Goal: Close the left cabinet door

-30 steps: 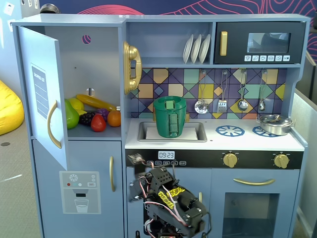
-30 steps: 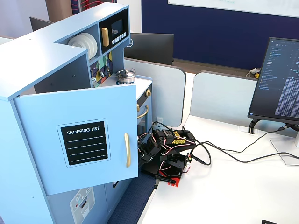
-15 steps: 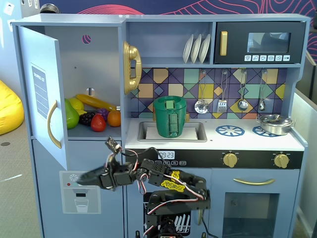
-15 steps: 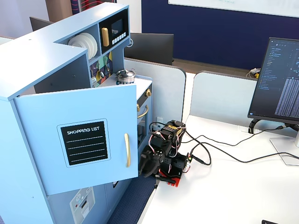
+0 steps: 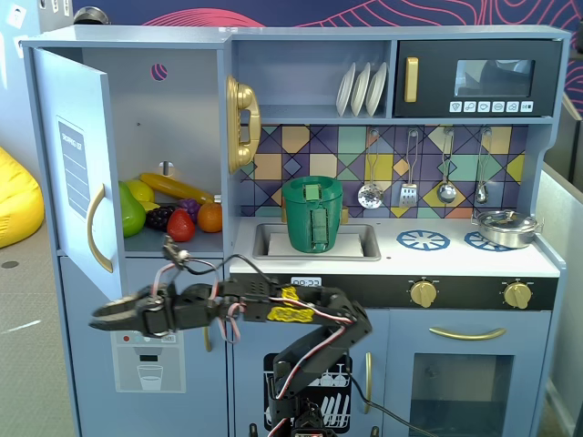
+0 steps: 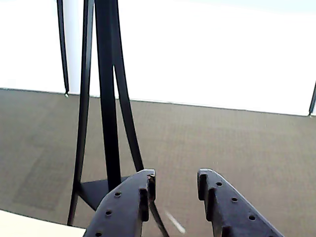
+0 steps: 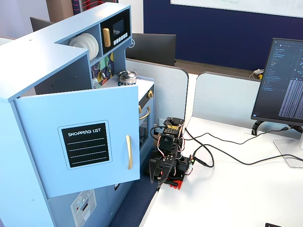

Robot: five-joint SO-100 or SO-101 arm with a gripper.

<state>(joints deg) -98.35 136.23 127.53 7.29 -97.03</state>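
The left cabinet door (image 5: 77, 173) is light blue with a black "SHOPPING LIST" panel (image 7: 86, 144) and a curved gold handle (image 5: 95, 229). It stands swung wide open in both fixed views (image 7: 80, 142). My gripper (image 5: 98, 318) points left in a fixed view, just below the door's lower edge and apart from it. In the wrist view my gripper (image 6: 175, 180) has its jaws a little apart and holds nothing. The door does not show in the wrist view. My arm (image 7: 168, 153) stands on the white table beside the cabinet.
Toy fruit (image 5: 168, 214) lies inside the open cabinet. The dispenser door (image 5: 150, 373) is below my gripper. A gold phone (image 5: 242, 123) and a green pot (image 5: 312, 214) are to the right. A black stand (image 6: 106, 98) rises from the carpet. A monitor (image 7: 284, 85) and cables (image 7: 222, 151) are on the table.
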